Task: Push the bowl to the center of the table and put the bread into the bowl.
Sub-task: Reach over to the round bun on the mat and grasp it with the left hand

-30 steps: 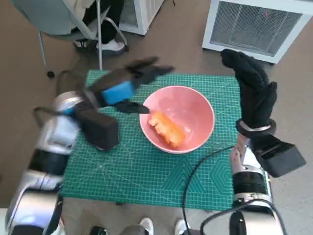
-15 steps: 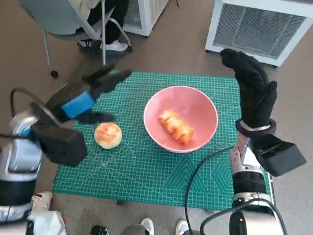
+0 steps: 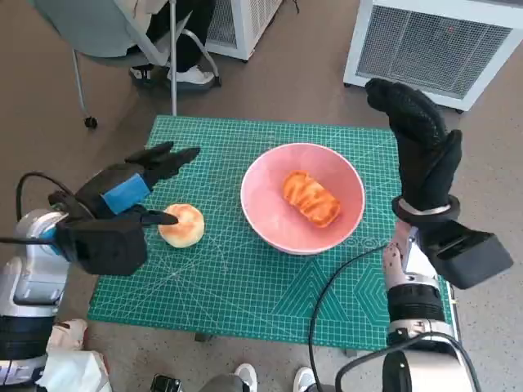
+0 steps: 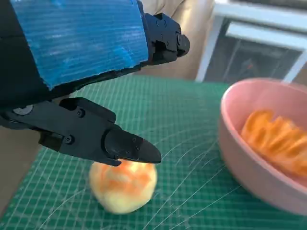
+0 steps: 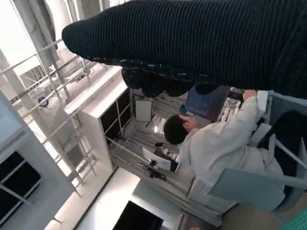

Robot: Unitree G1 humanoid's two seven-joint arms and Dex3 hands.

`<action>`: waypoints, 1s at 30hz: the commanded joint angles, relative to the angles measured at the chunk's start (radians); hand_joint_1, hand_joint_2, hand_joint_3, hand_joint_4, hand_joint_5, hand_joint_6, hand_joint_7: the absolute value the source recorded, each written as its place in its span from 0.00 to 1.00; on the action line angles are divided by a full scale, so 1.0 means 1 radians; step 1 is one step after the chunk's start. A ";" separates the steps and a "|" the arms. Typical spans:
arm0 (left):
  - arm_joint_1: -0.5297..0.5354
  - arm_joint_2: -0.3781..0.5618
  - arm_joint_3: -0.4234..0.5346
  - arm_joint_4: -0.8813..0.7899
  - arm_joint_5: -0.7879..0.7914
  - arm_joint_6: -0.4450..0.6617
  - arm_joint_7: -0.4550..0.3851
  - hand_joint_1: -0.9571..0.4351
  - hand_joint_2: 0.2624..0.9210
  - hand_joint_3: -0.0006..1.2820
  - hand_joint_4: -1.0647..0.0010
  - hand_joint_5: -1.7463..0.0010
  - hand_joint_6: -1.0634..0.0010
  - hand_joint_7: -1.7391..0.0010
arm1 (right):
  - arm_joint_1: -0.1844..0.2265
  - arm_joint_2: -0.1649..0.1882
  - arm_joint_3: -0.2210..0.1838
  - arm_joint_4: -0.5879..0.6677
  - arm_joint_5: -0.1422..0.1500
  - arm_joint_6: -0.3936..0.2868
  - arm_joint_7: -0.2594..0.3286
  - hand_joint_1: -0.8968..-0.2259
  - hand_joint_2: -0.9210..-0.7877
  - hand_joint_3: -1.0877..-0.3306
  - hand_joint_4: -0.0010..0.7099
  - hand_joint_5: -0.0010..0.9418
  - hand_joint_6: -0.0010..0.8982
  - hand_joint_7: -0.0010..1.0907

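Left hand [image 3: 131, 184] hovers over the green cutting mat [image 3: 245, 286], fingers spread, thumb tip just above a round bread roll [image 3: 181, 224] — whether it touches, hard to say. The roll sits on the mat between that hand and the pink bowl [image 3: 270, 229]. In the bowl, near the table's middle, lies an orange-glazed bread piece [image 3: 311, 198]. Right hand [image 3: 421, 151] is raised to the right of the bowl, fingers extended, holding nothing. A black cable [image 3: 335, 282] crosses the mat's near edge. Beyond: a chair [image 3: 90, 24], a white vented unit [image 3: 433, 41], a seated person.
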State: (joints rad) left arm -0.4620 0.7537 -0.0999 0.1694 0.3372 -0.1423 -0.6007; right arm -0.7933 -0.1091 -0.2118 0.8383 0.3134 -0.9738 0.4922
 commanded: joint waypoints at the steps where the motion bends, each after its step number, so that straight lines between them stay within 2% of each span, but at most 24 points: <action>1: -0.002 -0.007 -0.035 0.042 0.032 0.017 0.004 0.47 0.99 0.00 0.90 1.00 0.79 0.99 | 0.007 0.012 0.003 0.010 0.015 0.020 0.020 0.41 0.00 0.45 0.53 0.00 0.23 0.32; 8: -0.031 -0.033 -0.084 0.126 0.060 0.044 -0.008 0.48 0.98 0.00 0.91 1.00 0.79 0.99 | 0.009 0.011 -0.002 0.003 0.026 0.034 0.036 0.42 0.00 0.45 0.53 0.00 0.23 0.32; 19: -0.108 -0.087 -0.179 0.358 0.100 0.028 -0.010 0.51 0.95 0.00 0.91 1.00 0.78 0.99 | 0.017 0.003 -0.006 -0.006 0.035 0.043 0.049 0.40 0.00 0.46 0.53 0.00 0.24 0.32; 25: -0.144 -0.109 -0.208 0.455 0.108 0.020 -0.020 0.52 0.94 0.00 0.87 0.99 0.75 0.99 | 0.023 -0.001 -0.005 -0.015 0.027 0.041 0.043 0.40 0.00 0.46 0.53 0.00 0.24 0.31; 30: -0.155 -0.118 -0.224 0.499 0.105 0.007 -0.025 0.54 0.94 0.00 0.80 0.99 0.68 0.98 | 0.026 -0.003 -0.003 -0.020 0.019 0.039 0.035 0.40 0.00 0.46 0.53 0.00 0.24 0.31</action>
State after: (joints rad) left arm -0.6084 0.6475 -0.3063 0.6326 0.4333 -0.1270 -0.6142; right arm -0.7941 -0.1106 -0.2164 0.8207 0.3453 -0.9430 0.5335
